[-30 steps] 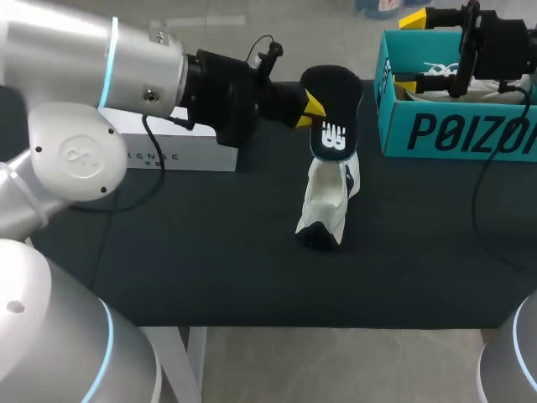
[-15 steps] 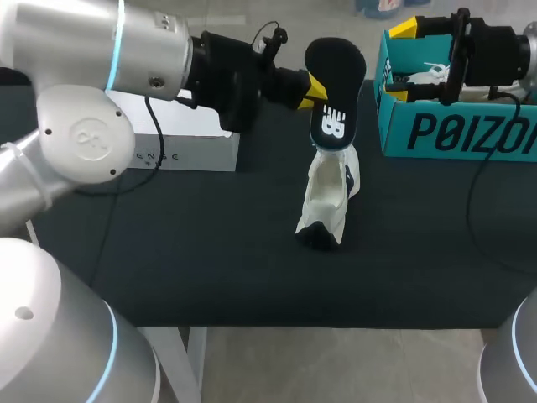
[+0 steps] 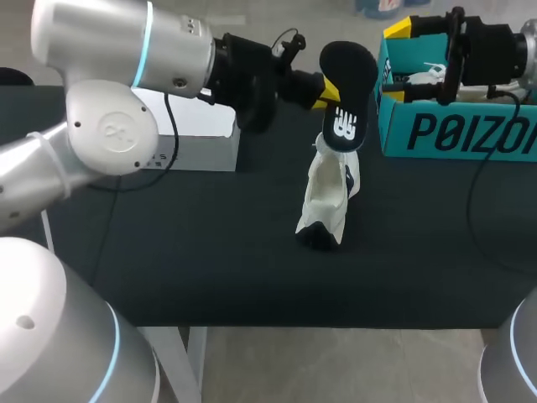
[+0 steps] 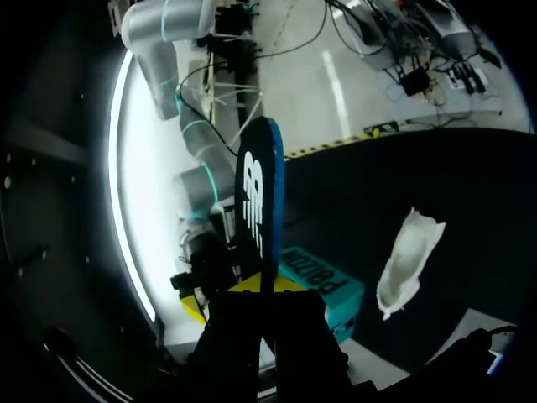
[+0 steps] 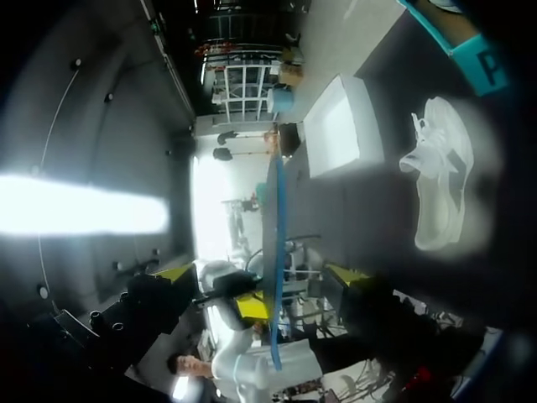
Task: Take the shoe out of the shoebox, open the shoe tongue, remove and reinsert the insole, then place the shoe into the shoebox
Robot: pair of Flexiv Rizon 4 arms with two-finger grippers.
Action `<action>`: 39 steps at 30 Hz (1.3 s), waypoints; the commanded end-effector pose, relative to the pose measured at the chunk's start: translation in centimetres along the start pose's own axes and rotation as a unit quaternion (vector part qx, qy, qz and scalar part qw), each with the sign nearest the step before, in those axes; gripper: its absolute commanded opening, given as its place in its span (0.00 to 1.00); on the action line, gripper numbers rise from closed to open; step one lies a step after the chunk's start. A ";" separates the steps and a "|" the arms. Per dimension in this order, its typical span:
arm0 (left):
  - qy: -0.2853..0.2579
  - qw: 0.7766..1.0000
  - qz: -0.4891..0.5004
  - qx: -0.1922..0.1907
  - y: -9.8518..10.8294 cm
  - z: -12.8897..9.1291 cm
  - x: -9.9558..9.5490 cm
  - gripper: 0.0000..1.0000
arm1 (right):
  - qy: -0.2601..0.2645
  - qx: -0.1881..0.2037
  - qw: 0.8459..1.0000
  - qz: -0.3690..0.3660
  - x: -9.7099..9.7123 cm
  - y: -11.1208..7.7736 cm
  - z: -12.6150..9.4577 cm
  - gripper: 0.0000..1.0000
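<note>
- Done so far: the white shoe (image 3: 329, 195) taken out of the teal shoebox (image 3: 453, 130) and resting on the dark bench (image 3: 210, 252), just beside the box, heel toward the near edge.
- Also done: the dark insole (image 3: 346, 96) pulled out of the shoe, hanging upright in the air over the toe end.
- Clamped on the insole from two sides, near its upper half: the left end effector (image 3: 329, 91), yellow tips pressed against both faces.
- Above the near wall of the shoebox, fingers well apart and holding nothing: the right end effector (image 3: 404, 54).
- Tongue probably opened already, judging from the wide mouth of the shoe, though not sharp enough to be sure.
- Left to do: sliding the insole back into the shoe, then placing the shoe into the shoebox.
</note>
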State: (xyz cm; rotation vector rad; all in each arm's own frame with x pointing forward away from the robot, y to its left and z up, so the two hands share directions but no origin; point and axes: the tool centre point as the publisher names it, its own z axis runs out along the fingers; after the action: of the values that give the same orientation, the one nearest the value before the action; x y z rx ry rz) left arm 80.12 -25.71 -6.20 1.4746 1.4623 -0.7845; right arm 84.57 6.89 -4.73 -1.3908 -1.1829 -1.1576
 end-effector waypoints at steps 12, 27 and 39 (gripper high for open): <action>0.002 1.000 0.003 -0.009 0.1 -0.4 1.1 0.00 | -0.122 -0.060 0.991 0.007 1.2 0.8 -1.4 1.00; 0.012 1.000 -0.001 -0.012 0.3 0.2 2.2 0.00 | -0.294 -0.123 0.948 0.014 2.1 1.0 -1.6 1.00; -0.022 0.999 0.008 -0.036 0.6 1.5 1.8 0.00 | -0.381 -0.123 0.915 0.046 2.4 0.6 -0.7 1.00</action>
State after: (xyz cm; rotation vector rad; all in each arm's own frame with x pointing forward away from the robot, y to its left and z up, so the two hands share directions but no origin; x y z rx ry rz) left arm 81.14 -25.69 -7.62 1.4206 1.4422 -0.7429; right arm 84.92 6.13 -2.62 -2.0983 -1.4408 -0.8318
